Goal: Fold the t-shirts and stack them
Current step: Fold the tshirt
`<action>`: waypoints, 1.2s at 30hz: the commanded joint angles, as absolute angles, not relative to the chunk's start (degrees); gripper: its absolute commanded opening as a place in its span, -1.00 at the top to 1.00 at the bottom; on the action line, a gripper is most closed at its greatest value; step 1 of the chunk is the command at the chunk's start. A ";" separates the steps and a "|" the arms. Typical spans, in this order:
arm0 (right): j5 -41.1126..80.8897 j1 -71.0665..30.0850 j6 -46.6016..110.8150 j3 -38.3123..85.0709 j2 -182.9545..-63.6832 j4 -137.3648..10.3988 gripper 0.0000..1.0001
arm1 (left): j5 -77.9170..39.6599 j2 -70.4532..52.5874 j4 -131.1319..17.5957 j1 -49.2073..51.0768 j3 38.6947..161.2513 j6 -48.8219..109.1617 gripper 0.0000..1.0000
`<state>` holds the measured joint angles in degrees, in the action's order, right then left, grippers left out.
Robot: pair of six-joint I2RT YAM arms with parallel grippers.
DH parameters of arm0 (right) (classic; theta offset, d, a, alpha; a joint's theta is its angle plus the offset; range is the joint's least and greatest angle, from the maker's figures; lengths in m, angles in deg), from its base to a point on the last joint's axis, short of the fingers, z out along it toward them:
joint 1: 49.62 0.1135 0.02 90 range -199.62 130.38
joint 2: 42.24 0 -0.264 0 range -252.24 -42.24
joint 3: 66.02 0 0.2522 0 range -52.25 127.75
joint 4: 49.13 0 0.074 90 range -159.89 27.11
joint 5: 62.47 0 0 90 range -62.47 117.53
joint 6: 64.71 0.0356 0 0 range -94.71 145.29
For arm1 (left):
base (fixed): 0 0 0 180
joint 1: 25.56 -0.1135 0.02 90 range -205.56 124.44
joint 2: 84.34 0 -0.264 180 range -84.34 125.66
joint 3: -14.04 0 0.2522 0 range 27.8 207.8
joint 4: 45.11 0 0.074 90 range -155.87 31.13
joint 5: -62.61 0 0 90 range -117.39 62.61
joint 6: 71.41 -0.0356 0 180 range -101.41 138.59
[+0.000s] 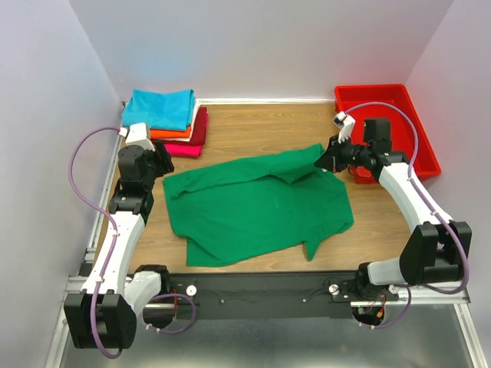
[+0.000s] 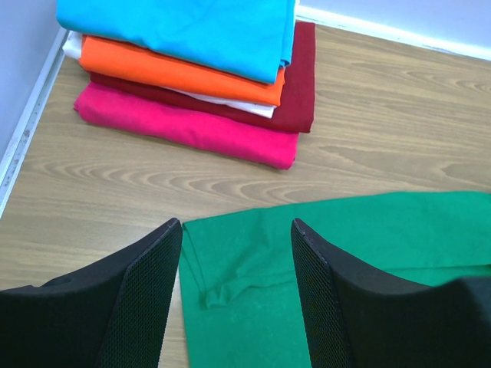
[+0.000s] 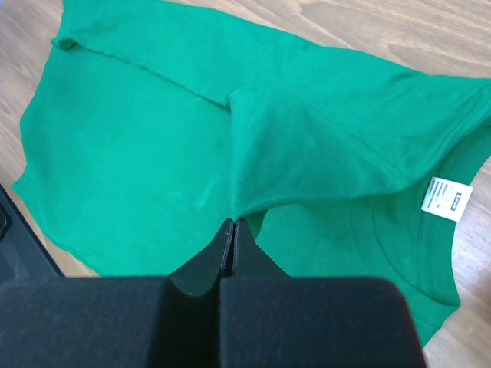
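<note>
- The right gripper is pinching a raised fold of the green t-shirt, its jaws pressed together on the cloth, which is tenting up to them near the collar.
- The white neck label is showing just beside that pinch, inside the neckline.
- The left gripper is hovering with its jaws standing partly open and nothing between them, above the shirt's left edge, where a stitched hem corner is lying flat.
- The shirt is lying spread and rumpled across the middle of the wooden table, with one flap doubling over along the top.
- The folded stack is sitting in the far left corner: turquoise tee on top, then orange, dark red and magenta.
- The red tray is standing at the far right, behind the right arm.
- Judging by the drape, the cotton is going to be light, limp and not slippery. It will be sagging and creasing wherever it is unsupported, so hemmed corners or shoulder seams look like the best places to take hold, one per gripper and pulled taut.
</note>
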<state>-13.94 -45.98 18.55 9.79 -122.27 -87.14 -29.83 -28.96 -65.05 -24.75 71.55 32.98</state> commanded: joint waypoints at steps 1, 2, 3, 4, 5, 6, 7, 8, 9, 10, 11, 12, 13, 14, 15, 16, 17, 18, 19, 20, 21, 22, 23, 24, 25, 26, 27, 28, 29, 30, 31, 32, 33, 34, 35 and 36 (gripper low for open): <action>-14.31 -45.84 16.24 8.48 -119.24 -90.57 0.99 | -28.18 -29.76 -65.03 -25.04 70.70 31.60 -0.33; -14.13 -45.93 15.72 8.30 -119.06 -90.92 0.99 | -27.92 -29.67 -64.85 -25.04 70.69 31.51 -0.33; -13.87 -45.93 15.54 7.78 -118.88 -91.36 0.99 | -27.92 -29.50 -64.76 -25.04 70.43 31.51 -0.33; -13.87 -45.75 15.19 7.43 -118.88 -91.63 0.99 | -27.74 -29.50 -64.67 -25.04 70.43 31.42 -0.33; -13.95 -45.75 14.49 7.16 -119.05 -92.50 0.99 | -27.74 -29.41 -64.59 -25.04 70.43 31.25 -0.33; -13.87 -45.66 13.87 6.20 -119.23 -93.03 0.99 | -27.65 -29.15 -64.58 -25.04 70.52 31.25 -0.33; -13.52 -45.58 13.17 5.67 -119.49 -93.56 0.99 | -27.74 -29.23 -64.67 -25.04 70.52 31.25 -0.33; -13.08 -45.40 11.51 5.06 -119.93 -94.26 0.95 | -27.74 -29.23 -64.67 -25.04 70.52 31.16 -0.33; -11.42 -45.40 10.71 4.35 -120.11 -95.40 0.85 | -27.74 -29.23 -64.59 -25.04 70.61 31.16 -0.33; -9.93 -45.49 9.83 3.39 -120.02 -95.93 0.36 | -27.65 -29.14 -64.67 -25.04 70.52 31.07 -0.33; -6.00 -45.40 8.08 3.21 -119.59 -96.63 0.09 | -27.65 -29.23 -64.67 -25.04 70.61 31.16 -0.33; -4.04 -45.49 7.28 3.20 -119.15 -96.64 -0.10 | -27.74 -29.32 -64.59 -25.04 70.61 31.07 -0.33; -2.37 -45.49 6.58 4.25 -118.62 -96.72 -0.28 | -27.74 -29.49 -64.32 -25.04 70.52 31.07 -0.33; -1.31 -45.49 5.18 5.13 -118.18 -96.81 -0.34 | -27.65 -29.58 -64.23 -25.04 70.52 31.07 -0.33; -0.69 -45.49 4.30 6.27 -117.83 -96.99 -0.35 | -27.65 -29.67 -64.06 -25.04 70.61 30.98 -0.33; -1.12 -45.40 3.16 7.32 -118.00 -97.25 -0.36 | -27.74 -29.67 -64.06 -25.04 70.61 30.90 -0.33; -1.99 -45.22 0.10 9.42 -118.35 -97.95 -0.41 | -27.65 -29.76 -64.06 -25.04 70.69 30.81 -0.33; -4.52 -44.44 -1.85 10.40 -120.18 -99.70 -0.40 | -27.74 -29.76 -64.06 -25.04 70.69 30.72 -0.33; -5.59 -43.39 -4.04 11.37 -121.42 -101.28 -0.38 | -27.65 -29.85 -64.14 -25.04 70.69 30.63 -0.33; -6.30 -42.07 -8.07 12.60 -122.91 -103.91 -0.33 | -27.74 -29.93 -63.97 -25.04 70.78 30.63 -0.33; -6.05 -40.32 -8.45 12.70 -123.97 -103.93 -0.28 | -27.74 -29.93 -63.97 -25.04 70.70 30.54 -0.33; -3.35 -36.04 -8.63 12.78 -126.41 -103.67 -0.19 | -27.74 -29.93 -63.80 -25.04 70.69 30.54 -0.33; -2.10 -33.99 -8.11 12.78 -127.57 -103.06 -0.13 | -27.74 -30.20 -63.71 -25.04 70.69 30.46 -0.33; 0.78 -32.06 -7.06 13.05 -128.71 -102.01 -0.04 | -27.65 -30.20 -63.71 -25.04 70.87 30.46 -0.33; 2.38 -29.08 -6.01 13.31 -130.11 -100.95 0.03 | -27.65 -30.11 -63.71 -25.04 70.78 30.46 -0.33; 3.78 -27.75 -4.52 13.66 -132.56 -99.29 0.05 | -27.74 -30.02 -63.62 -25.04 70.78 30.46 -0.33; 6.15 -26.69 -3.89 14.79 -133.89 -98.58 0.09 | -27.74 -30.20 -63.62 -25.04 70.78 30.46 -0.33; 7.13 -24.94 -2.50 15.41 -136.34 -97.70 0.10 | -25.91 -30.11 -63.62 -25.04 70.70 30.46 -0.33; 7.92 -24.05 -1.96 16.29 -138.11 -97.61 0.10 | -25.63 -30.20 -63.53 -25.04 70.69 30.46 -0.33; 10.11 -23.26 -1.52 17.00 -139.52 -97.60 0.09 | -25.55 -30.11 -63.62 -25.04 70.78 30.46 -0.33; 11.52 -21.60 -1.17 18.31 -140.84 -97.60 0.09 | -25.46 -30.11 -63.62 -25.04 70.70 30.46 -0.33; 13.19 -20.45 -0.21 18.76 -143.37 -97.00 0.09 | -25.54 -30.28 -63.53 -25.04 70.78 30.46 -0.33; 13.73 -20.18 0.24 19.28 -144.44 -96.82 0.09 | -25.54 -30.29 -63.44 -25.04 70.78 30.46 -0.33; 14.43 -19.91 0.68 19.81 -145.50 -96.47 0.09 | -25.54 -30.37 -63.44 -25.04 70.78 30.46 -0.33; 15.48 -19.65 1.38 20.77 -147.16 -96.03 0.08 | -25.54 -30.37 -63.44 -25.04 70.70 30.46 -0.33; 16.01 -19.30 1.56 21.39 -148.05 -95.94 0.08 | -25.46 -30.55 -63.44 -25.04 70.69 30.46 -0.33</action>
<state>9.29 -20.78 -1.23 17.59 -144.36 -98.15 -27.09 -28.99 -64.54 -24.75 71.05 31.21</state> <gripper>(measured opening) 0.457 0.664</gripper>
